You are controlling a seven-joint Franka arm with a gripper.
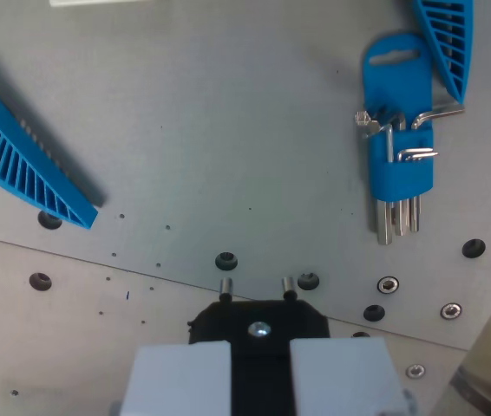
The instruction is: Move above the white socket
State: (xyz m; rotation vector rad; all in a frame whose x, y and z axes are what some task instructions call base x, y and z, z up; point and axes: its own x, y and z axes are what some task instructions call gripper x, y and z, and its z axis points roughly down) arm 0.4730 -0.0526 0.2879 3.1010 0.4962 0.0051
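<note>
- Fingers of the gripper (259, 368) show at the bottom edge of the wrist view as two pale blocks, one on each side of a dark gap.
- Between those blocks sits a black part (258, 322) with a silver screw on top and two short metal pins sticking out towards the plate.
- Whether this black part is a held object or part of the tool itself cannot be told from the view.
- No white socket can be made out for certain; a thin white strip (98, 3) just peeks in at the top edge, left of centre, too cropped to tell its shape, long axis or which way it points.
- The grey metal plate (211, 121) fills the view, dotted with bolt holes and screw heads along its lower part.
- A blue hex key holder (397, 130) lies on the plate at the wrist view's right, keys pointing down the picture.
- A blue ribbed piece (29, 160) lies slantwise at the wrist view's left.
- Another blue ribbed piece (447, 39) pokes in at the top right corner, just beside the holder.
</note>
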